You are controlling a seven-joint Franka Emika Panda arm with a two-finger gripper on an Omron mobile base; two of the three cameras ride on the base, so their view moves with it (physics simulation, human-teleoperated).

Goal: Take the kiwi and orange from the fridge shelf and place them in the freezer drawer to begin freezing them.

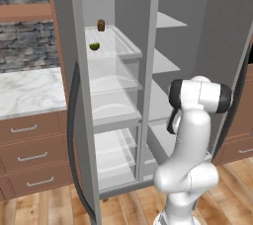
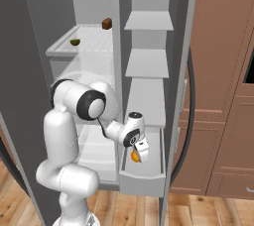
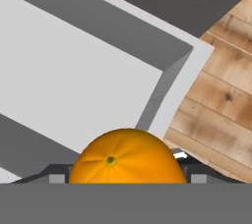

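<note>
Orange (image 3: 127,156) fruit sits right between the dark tips of the gripper (image 2: 137,153), which is closed on it and holding it tight. In the hand view the ball is very near, with a small green dot in its middle. Below it lies the pale floor of the freezer drawer (image 3: 177,78), and past the drawer's wall you can see the wooden floor (image 3: 221,105).

The right base view shows the same thing from behind. The arm reaches low and to the right, and the orange hangs just over the open freezer drawer at the bottom of the fridge. It does not seem to touch the drawer floor.

My guess is that the step in hand is putting the orange in. Next the gripper should go down a little and open, so the ball drops softly and does not roll out. It is round, so it may roll to a wall.

Farther back and higher up, the kiwi (image 1: 94,46) waits on the fridge shelf (image 1: 129,46). A small brown jar (image 1: 101,25) stands behind it. The kiwi is the next fruit to fetch.

The left base view shows the kiwi best, with the arm's big white body in front. The hand view alone shows how the orange sits in the grip.
</note>
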